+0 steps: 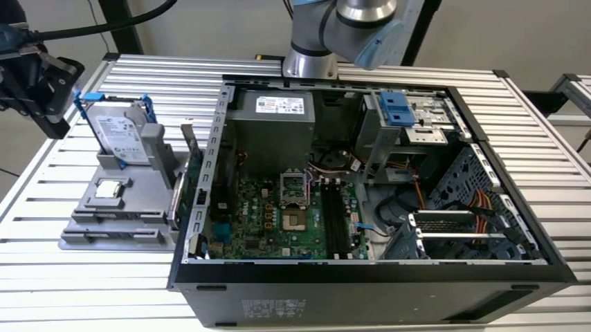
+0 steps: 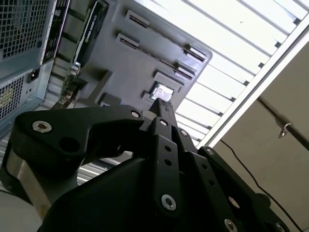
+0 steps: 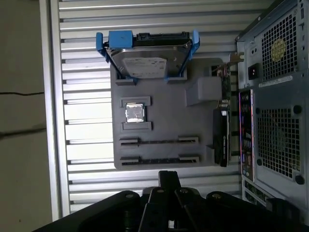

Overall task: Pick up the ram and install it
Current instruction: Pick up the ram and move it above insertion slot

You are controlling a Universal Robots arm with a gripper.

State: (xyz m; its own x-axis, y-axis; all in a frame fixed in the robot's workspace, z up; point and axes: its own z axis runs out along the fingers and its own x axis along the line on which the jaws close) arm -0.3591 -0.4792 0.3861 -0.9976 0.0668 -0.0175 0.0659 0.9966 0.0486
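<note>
Aluminium slatted table (image 1: 46, 290), bearing an open computer case (image 1: 369, 283) and, to the exterior view's left of it, a grey tray (image 1: 79, 238).

Tray: we list a hard drive in a blue frame (image 1: 120, 135) standing upright, a square processor chip (image 1: 109, 188) lying flat, an expansion card (image 1: 185, 197) on edge at the side nearest the case, and two long narrow slots (image 3: 159, 141).

Ram (image 1: 331, 221): we take it to be the thin dark sticks standing in the two long narrow slots of the tray. Stick and slot are hard to tell apart.

Gripper (image 1: 51, 124): black, at the exterior view's far left, beyond the tray and well apart from the case. In the second wrist view we see its fingers (image 2: 163, 108) pressed together with nothing between them.
</note>
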